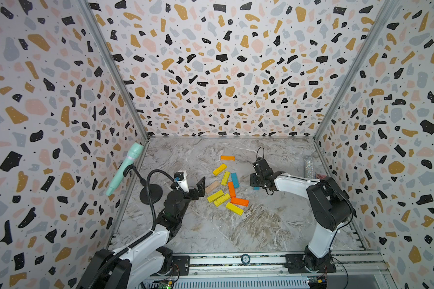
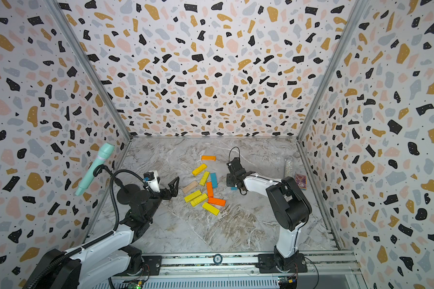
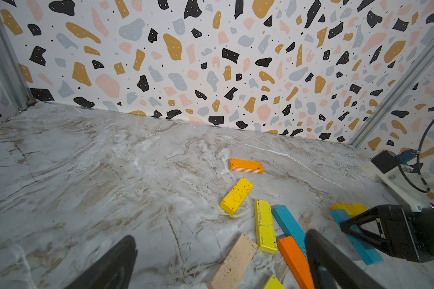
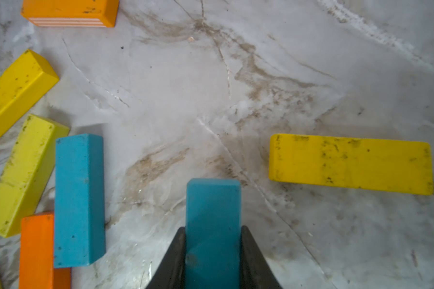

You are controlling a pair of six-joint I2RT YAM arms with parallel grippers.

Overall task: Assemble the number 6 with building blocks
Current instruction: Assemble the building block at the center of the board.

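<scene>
Several building blocks lie loosely clustered mid-table in both top views: yellow (image 1: 219,169), teal (image 1: 234,180), orange (image 1: 231,189), beige (image 1: 212,186), with one orange block (image 1: 227,158) apart at the back. My right gripper (image 4: 213,231) is shut on another teal block (image 4: 213,205), its fingers (image 4: 248,250) pressed to both long sides, low over the table just right of the cluster (image 1: 255,184). A yellow block (image 4: 351,164) lies alone beside it. My left gripper (image 3: 221,252) stands open at the cluster's left edge (image 1: 199,190), left of the beige block (image 3: 236,260), holding nothing.
A mint microphone (image 1: 124,169) on a black gooseneck stand (image 1: 150,194) leans at the left wall. A glittery clear tube (image 1: 308,167) and a red patterned box (image 2: 300,180) sit by the right wall. Patterned walls close in three sides.
</scene>
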